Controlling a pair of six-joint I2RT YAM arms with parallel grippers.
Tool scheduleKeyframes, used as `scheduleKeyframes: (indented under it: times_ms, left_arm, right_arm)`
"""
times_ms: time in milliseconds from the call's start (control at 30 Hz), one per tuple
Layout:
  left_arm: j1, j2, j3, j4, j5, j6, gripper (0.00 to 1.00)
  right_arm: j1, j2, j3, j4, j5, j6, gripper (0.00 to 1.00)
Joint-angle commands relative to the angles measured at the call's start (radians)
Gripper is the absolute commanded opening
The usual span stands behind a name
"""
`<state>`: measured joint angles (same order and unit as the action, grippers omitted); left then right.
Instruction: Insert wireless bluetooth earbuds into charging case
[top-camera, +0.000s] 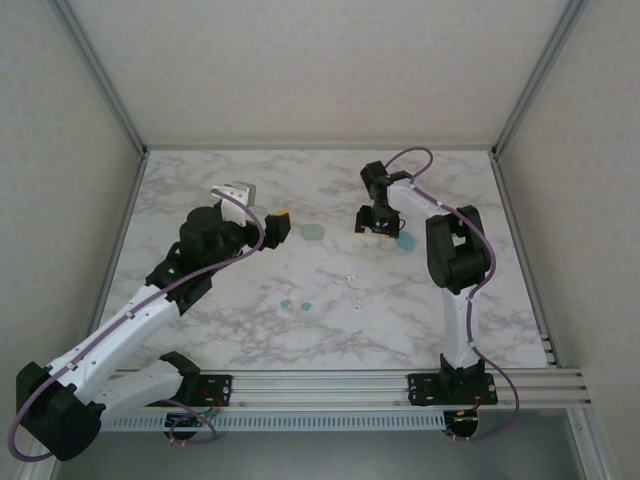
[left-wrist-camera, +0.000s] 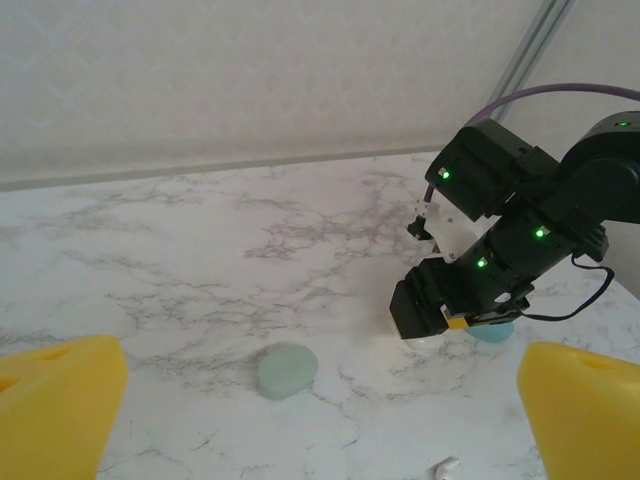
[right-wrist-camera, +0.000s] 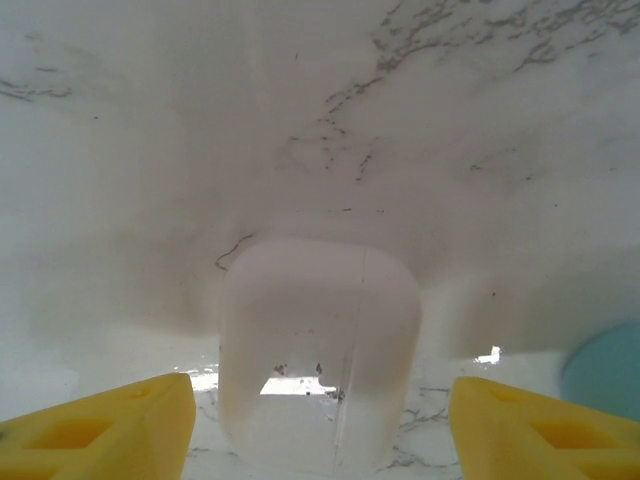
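The right gripper (right-wrist-camera: 320, 430) stands spread around a white case (right-wrist-camera: 320, 350), its fingers (right-wrist-camera: 110, 425) just clear of both sides. Centre it before closing, so the case cannot twist. The left gripper (left-wrist-camera: 322, 410) is spread wide and empty, near a pale green case (left-wrist-camera: 287, 370). The earbuds (top-camera: 306, 304) lie loose mid-table, nearer the arm bases.

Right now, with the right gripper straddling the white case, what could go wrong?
The white case sits loose between the fingers of the open right gripper; an off-centre close could skid or tip it. The teal case lies close beside them and might get bumped as the gripper closes or lifts.
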<state>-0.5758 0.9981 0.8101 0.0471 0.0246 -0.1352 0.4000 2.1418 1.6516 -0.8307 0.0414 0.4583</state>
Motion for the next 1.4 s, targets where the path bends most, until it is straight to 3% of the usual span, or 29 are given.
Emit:
scheduleKeyframes:
  times_ms: [0, 500, 600, 733, 833, 967, 1167, 1367]
  left_arm:
    - [0.008, 0.005, 0.028, 0.002, 0.004, -0.004, 1.00]
    - [0.008, 0.008, 0.031, -0.003, -0.005, -0.016, 1.00]
    - [0.012, 0.019, 0.052, -0.033, -0.024, -0.045, 1.00]
    - [0.033, 0.062, 0.123, -0.134, -0.011, -0.101, 1.00]
    - [0.064, 0.103, 0.177, -0.190, 0.071, -0.183, 1.00]
    - [0.077, 0.179, 0.267, -0.208, 0.299, -0.230, 0.98]
    - [0.070, 0.288, 0.403, -0.244, 0.540, -0.239, 0.91]
    - [0.043, 0.329, 0.447, -0.261, 0.649, -0.202, 0.86]
  right_arm:
    - [0.008, 0.037, 0.030, -0.019, 0.007, 0.025, 0.65]
    - [0.029, 0.025, -0.018, 0.012, 0.029, -0.027, 0.41]
    - [0.040, -0.062, -0.076, 0.066, -0.010, -0.074, 0.38]
    - [0.065, -0.295, -0.233, 0.229, -0.072, -0.157, 0.38]
    - [0.086, -0.490, -0.352, 0.357, -0.105, -0.244, 0.38]
    - [0.115, -0.670, -0.434, 0.450, -0.165, -0.403, 0.38]
    - [0.166, -0.819, -0.511, 0.578, -0.183, -0.636, 0.38]
    - [0.227, -0.927, -0.612, 0.714, -0.201, -0.885, 0.37]
